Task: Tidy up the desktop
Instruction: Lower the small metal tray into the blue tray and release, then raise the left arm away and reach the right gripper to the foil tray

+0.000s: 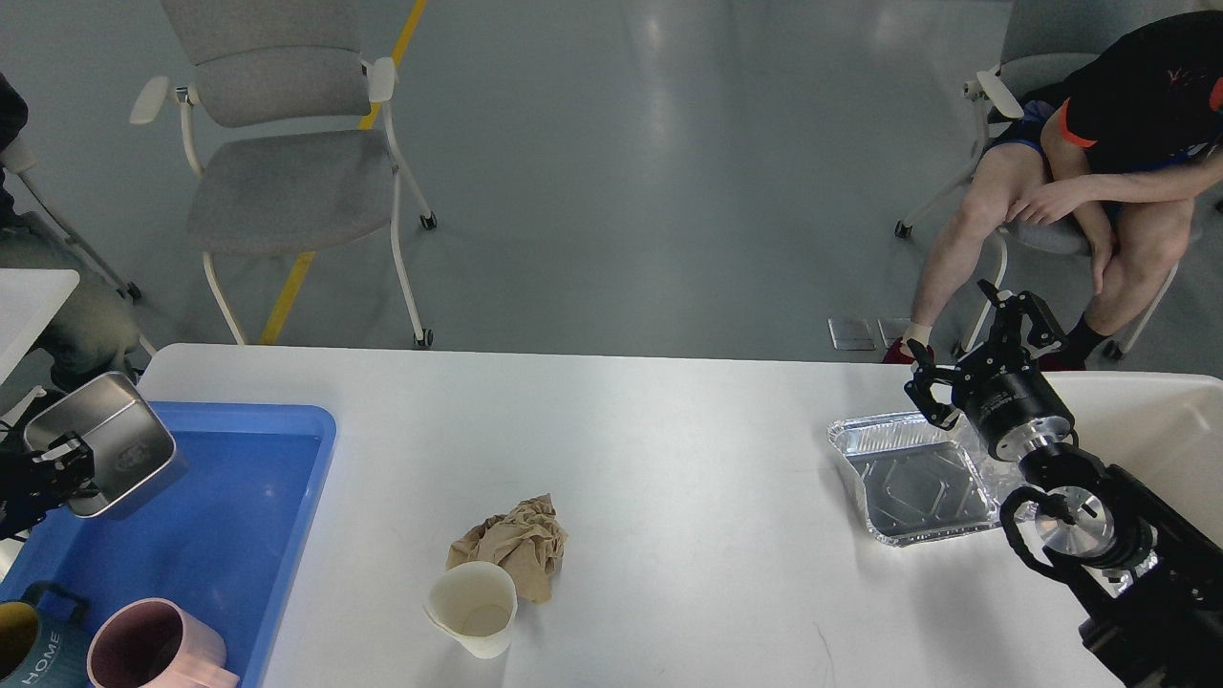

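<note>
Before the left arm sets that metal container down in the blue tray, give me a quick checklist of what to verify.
1. Grip on the metal container: ok; the left gripper is shut on its rim.
2. Container over the blue tray: ok; it hangs tilted above the tray's far left corner.
3. Free landing spot: ok; the tray's middle is bare blue floor.
4. Clear of the mugs: ok; the pink mug and dark mug sit at the tray's near end, apart from the container.
5. Right gripper out of the way: ok; open, on the far right above the foil tray.
6. Leftover desktop clutter: not ok; crumpled paper and a paper cup remain.
</note>
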`<act>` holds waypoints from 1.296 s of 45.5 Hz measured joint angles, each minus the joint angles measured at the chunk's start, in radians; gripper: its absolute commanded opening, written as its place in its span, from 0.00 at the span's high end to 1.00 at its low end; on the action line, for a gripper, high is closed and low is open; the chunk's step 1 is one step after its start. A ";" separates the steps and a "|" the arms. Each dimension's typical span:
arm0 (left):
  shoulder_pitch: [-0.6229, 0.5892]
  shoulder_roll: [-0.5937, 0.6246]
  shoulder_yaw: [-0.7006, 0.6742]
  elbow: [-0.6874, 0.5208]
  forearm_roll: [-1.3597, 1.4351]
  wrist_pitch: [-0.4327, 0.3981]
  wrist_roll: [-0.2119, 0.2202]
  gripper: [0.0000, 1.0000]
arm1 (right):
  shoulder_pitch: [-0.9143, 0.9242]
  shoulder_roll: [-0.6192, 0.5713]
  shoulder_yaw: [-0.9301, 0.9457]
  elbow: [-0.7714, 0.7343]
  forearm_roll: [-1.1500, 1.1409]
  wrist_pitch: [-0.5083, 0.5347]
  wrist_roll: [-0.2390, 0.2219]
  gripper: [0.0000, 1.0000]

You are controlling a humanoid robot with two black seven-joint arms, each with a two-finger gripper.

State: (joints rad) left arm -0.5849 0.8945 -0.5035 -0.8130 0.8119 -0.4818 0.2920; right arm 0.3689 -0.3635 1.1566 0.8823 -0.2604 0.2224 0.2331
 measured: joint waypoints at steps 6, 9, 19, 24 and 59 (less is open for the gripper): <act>0.025 -0.071 0.000 0.047 0.008 0.032 -0.002 0.98 | 0.000 0.000 0.000 0.001 0.000 0.000 0.000 0.00; 0.033 -0.098 0.000 0.064 0.010 0.042 -0.003 0.96 | 0.000 -0.001 0.000 0.001 0.001 0.000 0.000 0.00; 0.040 -0.144 -0.001 0.093 0.002 0.074 -0.003 0.55 | -0.001 -0.002 0.000 0.002 0.001 0.000 0.000 0.00; 0.040 -0.151 -0.003 0.094 -0.006 0.093 -0.002 0.30 | -0.001 -0.003 0.000 0.003 0.001 0.000 0.000 0.00; -0.005 -0.303 -0.576 -0.102 -0.193 0.111 -0.008 0.04 | -0.001 -0.001 -0.001 0.003 0.000 0.000 0.000 0.00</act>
State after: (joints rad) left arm -0.5903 0.5919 -1.0796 -0.9149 0.6193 -0.3710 0.2842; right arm 0.3682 -0.3650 1.1560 0.8852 -0.2604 0.2223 0.2332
